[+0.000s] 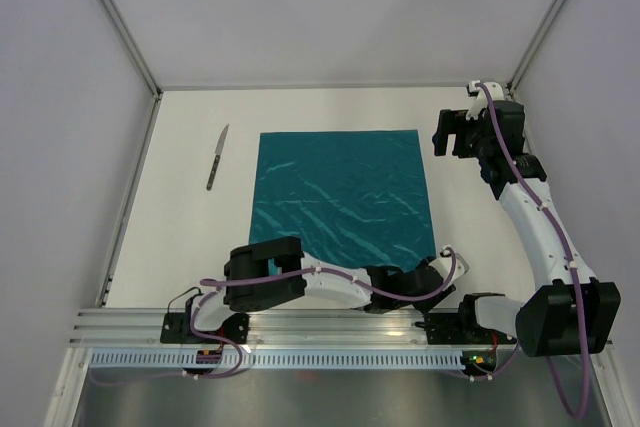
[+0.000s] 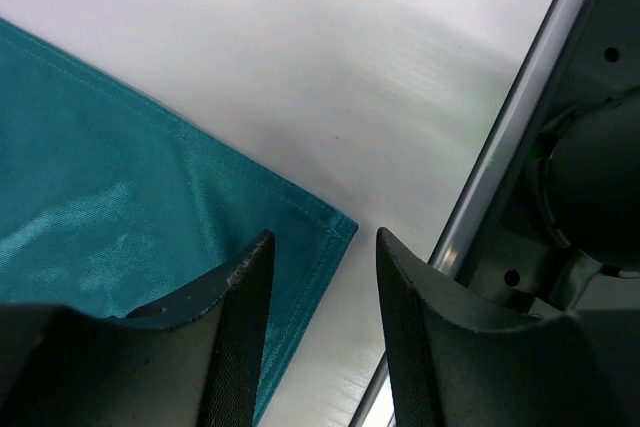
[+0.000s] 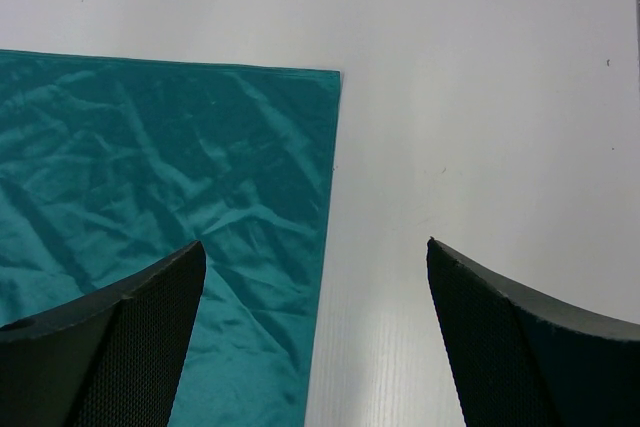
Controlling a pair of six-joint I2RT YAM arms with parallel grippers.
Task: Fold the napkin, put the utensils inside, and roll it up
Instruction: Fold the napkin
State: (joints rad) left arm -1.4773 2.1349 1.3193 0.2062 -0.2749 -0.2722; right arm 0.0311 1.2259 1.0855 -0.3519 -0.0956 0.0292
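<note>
You see your right claw (image 3: 313, 247) at 6 o'clock, its fingers spread wide. The crinkly green napkin (image 3: 150, 167) lies flat toward 9 o'clock, with white worktop (image 3: 480, 97) toward 3.

The whole table (image 1: 200, 237) is seen from high above and behind the arms (image 1: 330, 287) in the top view, from far off. The near right corner of the napkin (image 2: 120, 217) is seen very close between the fingers (image 2: 235, 317) in the left wrist view, and its far right corner is seen from a little higher in the right wrist view. The napkin is shared by all views.
</note>
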